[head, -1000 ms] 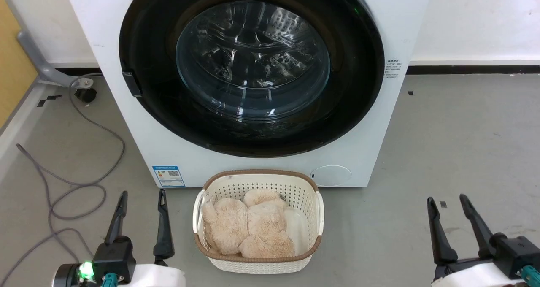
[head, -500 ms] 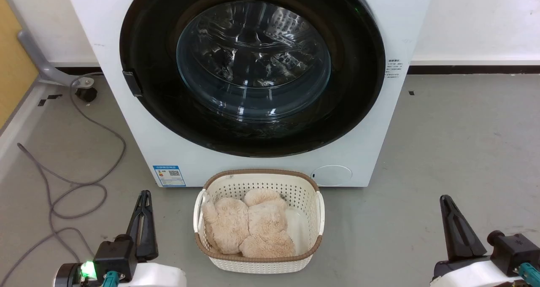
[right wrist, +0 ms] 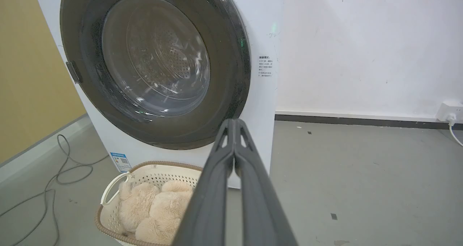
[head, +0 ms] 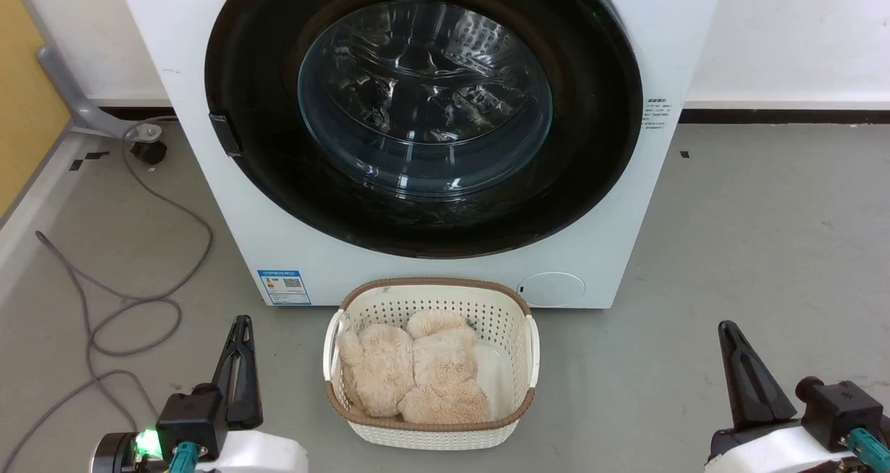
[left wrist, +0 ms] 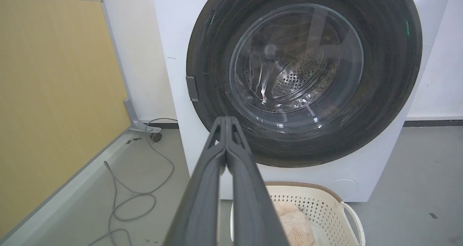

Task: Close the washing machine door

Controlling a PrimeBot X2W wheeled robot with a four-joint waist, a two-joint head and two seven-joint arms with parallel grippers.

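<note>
The floor (head: 765,236) is plain grey and it meets a white wall (head: 799,35) with a dark strip along its foot. On the robot's left stands a yellow panel (head: 21,111), and a grey cable (head: 139,306) lies in loops on the floor near it.

The washing machine (head: 626,250) stands against the wall, in the upper middle of the head view. The washing machine door (head: 424,97) lies flat against the white front, and its black rim covers nearly the whole width of the machine. Through the glass bowl the holes of the steel drum are visible (most clearly in the left wrist view). A small dark latch (head: 226,134) sits on the left edge of the rim. Low on the front there is a blue sticker (head: 284,287) on the left and a round cap (head: 551,289) on the right.

A cream basket (head: 431,283) with a brown rim stands on the floor just in front of the machine, and a beige plush toy (head: 417,372) lies inside it.

The left end effector (head: 240,323) is at the lower left of the head view, beside the basket and apart from it. Its two fingers (left wrist: 209,188) are pressed together and hold nothing. The right end effector (head: 726,328) is at the lower right, well apart from the basket, also with its fingers together and empty. Both point toward the machine and touch nothing.
</note>
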